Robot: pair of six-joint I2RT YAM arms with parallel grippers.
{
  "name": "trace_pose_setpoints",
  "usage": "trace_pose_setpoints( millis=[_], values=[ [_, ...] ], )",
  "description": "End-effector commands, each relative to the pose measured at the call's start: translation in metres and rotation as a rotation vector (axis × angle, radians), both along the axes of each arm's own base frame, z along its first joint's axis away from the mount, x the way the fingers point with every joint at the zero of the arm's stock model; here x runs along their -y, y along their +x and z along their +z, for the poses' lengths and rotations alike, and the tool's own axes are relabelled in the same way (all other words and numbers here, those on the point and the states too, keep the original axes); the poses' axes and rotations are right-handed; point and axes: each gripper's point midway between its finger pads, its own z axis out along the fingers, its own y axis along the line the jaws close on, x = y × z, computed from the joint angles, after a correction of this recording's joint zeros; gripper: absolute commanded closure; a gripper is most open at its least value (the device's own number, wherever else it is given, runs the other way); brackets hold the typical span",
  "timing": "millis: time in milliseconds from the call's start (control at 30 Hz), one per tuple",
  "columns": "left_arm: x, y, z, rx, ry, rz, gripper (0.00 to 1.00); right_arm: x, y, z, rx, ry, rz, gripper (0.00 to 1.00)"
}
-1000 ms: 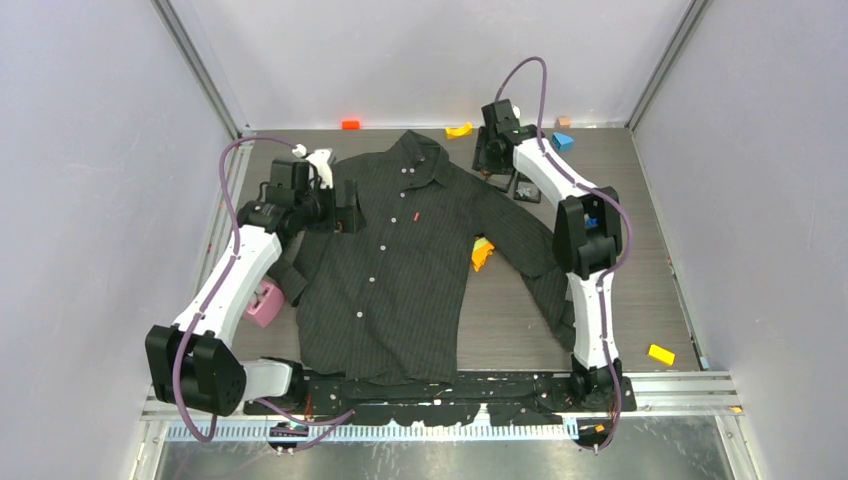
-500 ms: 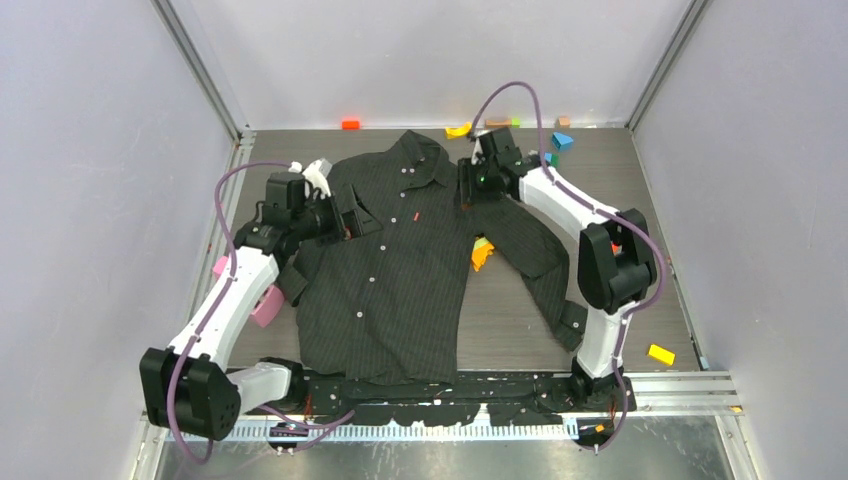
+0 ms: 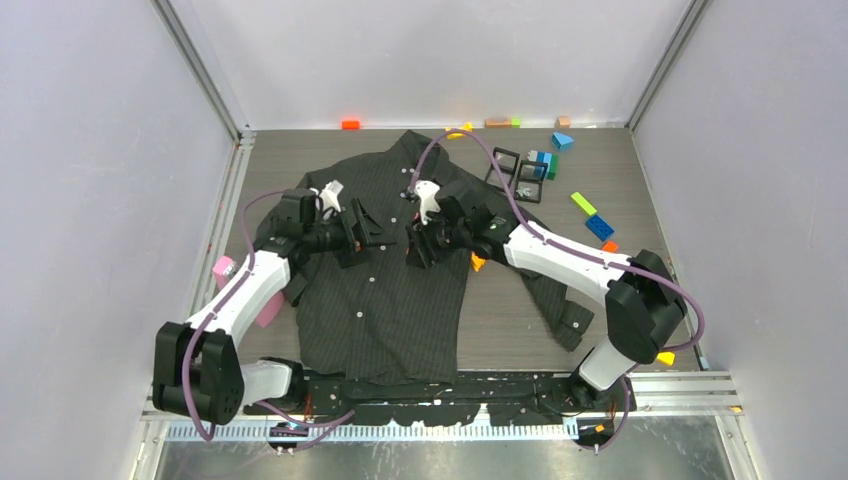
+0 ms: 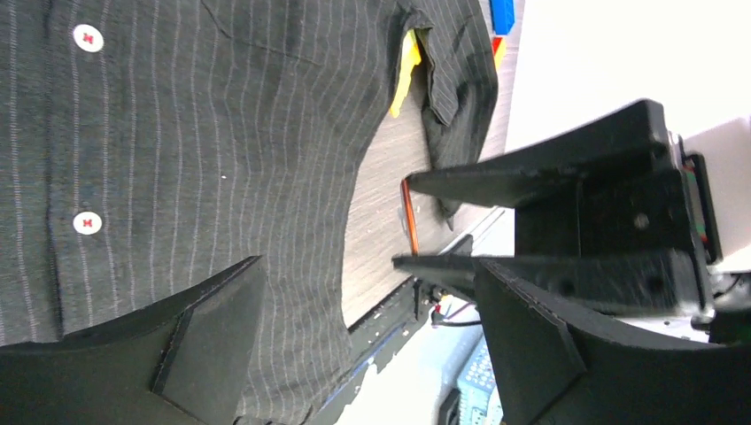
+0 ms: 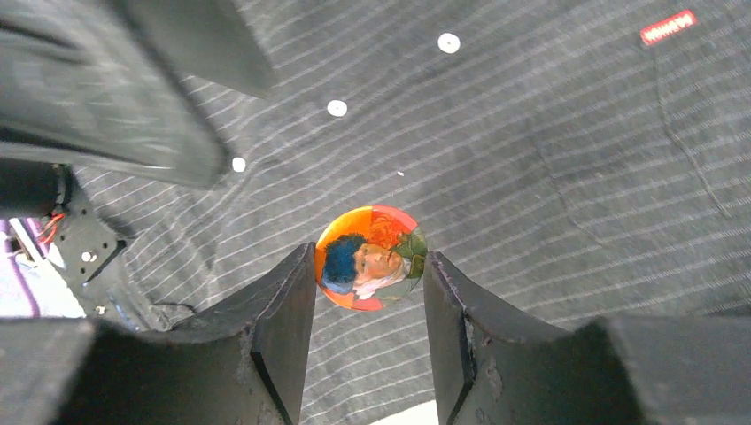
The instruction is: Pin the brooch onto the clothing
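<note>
Right wrist: round printed brooch (image 5: 370, 258) against pinstriped charcoal shirt (image 5: 549, 177).

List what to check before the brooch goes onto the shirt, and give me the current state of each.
1. Brooch gripped by right gripper: ok, clamped between both fingers.
2. Shirt spread out, front up: ok.
3. Left gripper free to help: ok, open and empty above the shirt.
4. Fabric held steady: not ok, nothing grips it.
5. Pin on the brooch's back open: cannot tell, the back is hidden.
</note>
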Motion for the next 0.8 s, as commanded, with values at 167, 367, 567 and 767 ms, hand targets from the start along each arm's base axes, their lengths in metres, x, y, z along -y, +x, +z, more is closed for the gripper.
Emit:
trace_pose_setpoints(
  millis=[167, 367, 567, 767],
  values=[
    [0.016, -0.007, 0.015, 0.004, -0.140, -0.075, 0.21, -0.034, -0.015, 0.056, 0.184, 0.109, 0.100, 0.69],
    [0.019, -0.011, 0.013, -0.018, -0.161, -0.091, 0.43, -0.039, -0.021, 0.060, 0.199, 0.099, 0.129, 0.69],
    [0.026, -0.015, 0.012, -0.032, -0.171, -0.119, 0.59, -0.041, -0.026, 0.064, 0.210, 0.103, 0.142, 0.70],
    [0.035, -0.021, 0.009, -0.043, -0.170, -0.146, 0.68, -0.043, -0.028, 0.066, 0.216, 0.106, 0.150, 0.70]
  ],
)
